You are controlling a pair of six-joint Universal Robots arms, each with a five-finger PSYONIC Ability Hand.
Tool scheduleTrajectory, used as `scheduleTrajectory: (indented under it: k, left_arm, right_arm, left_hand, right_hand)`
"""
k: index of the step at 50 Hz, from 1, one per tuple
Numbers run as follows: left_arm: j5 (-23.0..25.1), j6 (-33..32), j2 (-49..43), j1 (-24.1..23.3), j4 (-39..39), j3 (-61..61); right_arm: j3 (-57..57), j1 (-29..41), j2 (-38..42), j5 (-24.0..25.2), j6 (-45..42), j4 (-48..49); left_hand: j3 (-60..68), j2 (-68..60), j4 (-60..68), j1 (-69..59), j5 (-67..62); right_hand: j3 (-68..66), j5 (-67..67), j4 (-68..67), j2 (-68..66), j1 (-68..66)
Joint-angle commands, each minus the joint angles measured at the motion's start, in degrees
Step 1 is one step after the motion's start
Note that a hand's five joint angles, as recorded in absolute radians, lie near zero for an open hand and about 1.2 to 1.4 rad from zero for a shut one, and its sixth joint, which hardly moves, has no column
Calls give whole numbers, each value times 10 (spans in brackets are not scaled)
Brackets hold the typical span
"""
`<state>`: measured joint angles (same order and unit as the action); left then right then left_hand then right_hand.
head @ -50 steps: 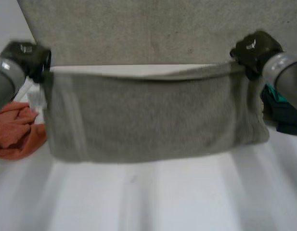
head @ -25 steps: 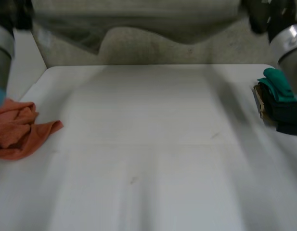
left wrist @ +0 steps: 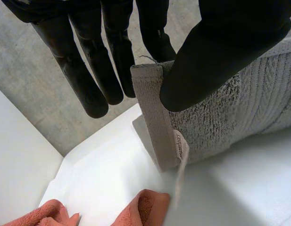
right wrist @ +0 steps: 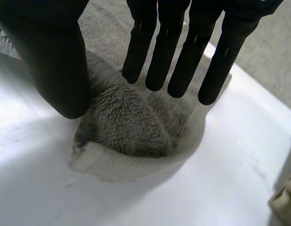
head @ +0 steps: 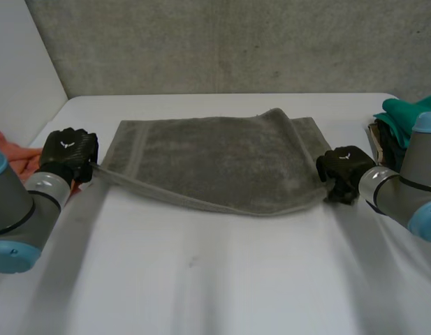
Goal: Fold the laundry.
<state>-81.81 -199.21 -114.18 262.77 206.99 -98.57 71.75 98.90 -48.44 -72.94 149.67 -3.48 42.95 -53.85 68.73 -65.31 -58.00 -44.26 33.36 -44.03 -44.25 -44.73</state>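
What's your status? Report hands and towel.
Left robot hand pinching grey towel at near left corner. Right robot hand at bunched right corner, grip unclear. Towel spread on white table. Nothing blocking.

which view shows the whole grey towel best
Head view: the grey towel shows whole, spread on the table. Left wrist view shows one corner pinched in the left hand; right wrist view, a bunched corner below the fingers of the right hand.
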Motion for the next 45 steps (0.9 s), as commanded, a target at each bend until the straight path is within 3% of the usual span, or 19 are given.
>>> scheduleTrajectory:
  k: [1, 8, 10, 15, 19, 27, 31, 35, 39, 44, 45]
  left_arm:
    - [17, -2, 24, 4, -17, -16]
    - [21, -13, 49, 9, -45, -36]
    - [23, -23, 63, 13, -64, -48]
    - [30, -66, 110, 20, -138, -77]
    - [45, -141, 187, 38, -263, -118]
    - [94, -293, 298, 119, -503, -175]
    - [135, -356, 309, 155, -582, -182]
    - [155, -372, 303, 155, -569, -160]
    - [146, -301, 248, 98, -503, -110]
    - [78, -213, 160, 28, -403, -21]
    - [45, -196, 127, 11, -373, 14]
  right_arm:
    - [18, -4, -13, -17, 4, 0]
    - [61, -7, -48, -24, 0, 46]
    - [78, -8, -63, -23, -9, 59]
    - [110, -16, -94, -20, -60, 63]
    - [145, -28, -126, -23, -142, 7]
    - [219, -85, -212, -51, -344, -288]
    - [225, -93, -229, -35, -355, -334]
    - [207, -82, -220, -21, -340, -325]
    - [164, -53, -185, -24, -288, -283]
    - [91, -24, -139, -34, -200, -207]
    - [66, -16, -121, -40, -179, -180]
  left_hand:
    - [371, -261, 113, -147, -120]
    - [371, -261, 113, -147, -120]
    - [371, -261, 113, -147, -120]
    - [371, -261, 113, -147, -120]
    - [371, -261, 113, -147, -120]
    - [371, -261, 113, -147, -120]
    - [371, -261, 113, -147, -120]
    - [371, -261, 113, -147, -120]
    - [371, -261, 113, -147, -120]
    - [371, -261, 113, -147, -120]
    - [371, -261, 113, -147, -120]
  right_hand:
    - [-39, 48, -42, -39, -35]
    - [-108, 117, -110, -108, -103]
    - [-356, 365, -359, -357, -352]
    - [-357, 366, -360, -358, -353]
    - [-357, 366, -360, -358, -353]
    - [-357, 366, -360, -358, -353]
    - [-357, 366, -360, -358, -353]
    - [-357, 366, -360, -358, -353]
    - [-357, 366, -360, -358, -353]
    - [-357, 366, -360, -358, -353]
    - [-357, 366, -360, -358, -353]
